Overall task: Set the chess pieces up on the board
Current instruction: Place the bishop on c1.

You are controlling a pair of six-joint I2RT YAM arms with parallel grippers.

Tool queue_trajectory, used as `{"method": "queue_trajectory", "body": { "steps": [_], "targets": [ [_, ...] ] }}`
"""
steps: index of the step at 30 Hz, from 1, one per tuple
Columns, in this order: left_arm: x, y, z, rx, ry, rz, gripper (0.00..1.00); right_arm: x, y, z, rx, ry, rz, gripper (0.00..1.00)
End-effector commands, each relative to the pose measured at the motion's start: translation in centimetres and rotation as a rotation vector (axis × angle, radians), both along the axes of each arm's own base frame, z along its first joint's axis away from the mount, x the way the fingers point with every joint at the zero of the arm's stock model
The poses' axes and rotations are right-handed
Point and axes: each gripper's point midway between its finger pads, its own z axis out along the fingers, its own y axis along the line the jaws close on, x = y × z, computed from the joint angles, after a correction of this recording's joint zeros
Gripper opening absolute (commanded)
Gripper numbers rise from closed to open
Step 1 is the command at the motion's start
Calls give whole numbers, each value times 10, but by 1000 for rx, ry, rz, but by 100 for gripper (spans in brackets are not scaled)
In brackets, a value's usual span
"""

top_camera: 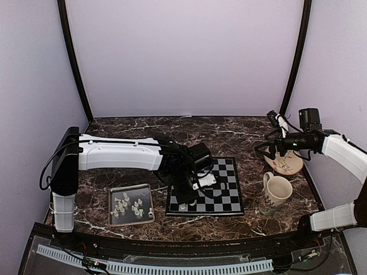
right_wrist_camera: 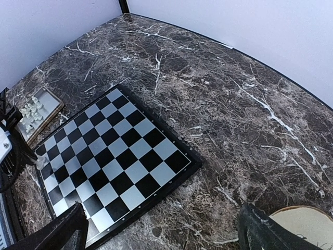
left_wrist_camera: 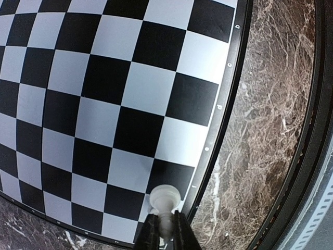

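Left gripper (left_wrist_camera: 165, 232) clamps a chess piece (left_wrist_camera: 165, 199) at the board (left_wrist_camera: 104, 104)'s near-left corner; right gripper (right_wrist_camera: 164, 229) gapes, right of the board.

tray (top_camera: 146, 193) of chess pieces (top_camera: 127, 206) left of the board (top_camera: 223, 189), mug (top_camera: 276, 192) right of the board, saucer (top_camera: 289, 165) behind the mug

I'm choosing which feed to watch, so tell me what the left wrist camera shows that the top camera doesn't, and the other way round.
Only the left wrist view: the left fingers clamped on one chess piece at an edge square, plus the border letters. Only the top view: the tray of waiting pieces, the mug and the right arm. Both: the board and the marble table.
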Motion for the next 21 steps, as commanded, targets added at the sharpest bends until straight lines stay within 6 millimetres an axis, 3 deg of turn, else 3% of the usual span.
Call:
{"method": "queue_trajectory", "body": {
  "steps": [1,15,21],
  "targets": [
    [-7,4,3,42,-8,-25,1,-2,4,3,20,-34,40,100],
    [-16,-1,-11,56,23,-36,2,-7,2,1,-2,-52,38,98],
    [-9,0,-16,74,-6,-22,3,-6,2,-2,-2,-44,40,97]
  ]
}}
